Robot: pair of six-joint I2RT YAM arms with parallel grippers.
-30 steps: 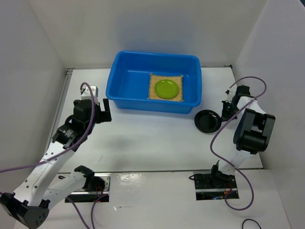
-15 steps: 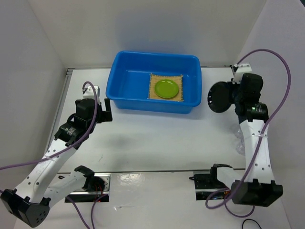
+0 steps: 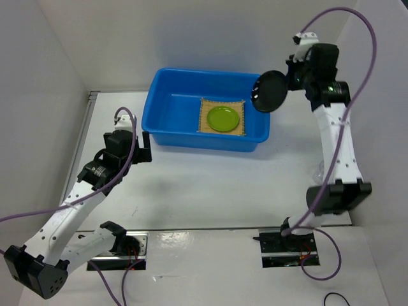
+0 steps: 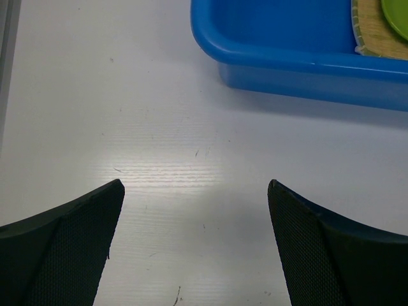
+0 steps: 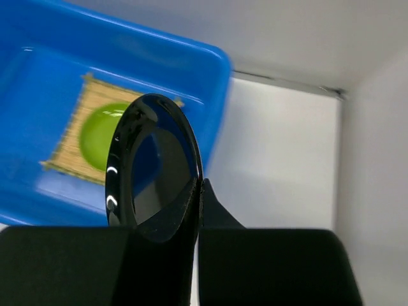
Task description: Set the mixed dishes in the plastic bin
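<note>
The blue plastic bin [image 3: 167, 108] stands at the back middle of the table. The tan bamboo mat [image 3: 208, 127] lies in it with the lime-green plate [image 3: 223, 118] on top. My right gripper [image 3: 284, 84] is shut on the rim of the black dish [image 3: 268, 91] and holds it on edge, high above the bin's right end. In the right wrist view the dish [image 5: 153, 166] is pinched in my gripper [image 5: 201, 191], with the bin [image 5: 38, 83], mat [image 5: 67, 150] and plate [image 5: 99, 131] below. My left gripper [image 3: 145, 146] is open and empty, left of the bin. A clear cup [image 3: 317, 171] shows faintly beside the right arm.
White walls close in the table at the back and both sides. In the left wrist view my open gripper [image 4: 196, 185] hovers over bare table, with the bin's near corner [image 4: 280, 57] and the mat's edge [image 4: 373, 38] ahead.
My right gripper took the black dish from the table right of the bin and raised it up and back, over the bin's right end. The left arm shifted only slightly.
</note>
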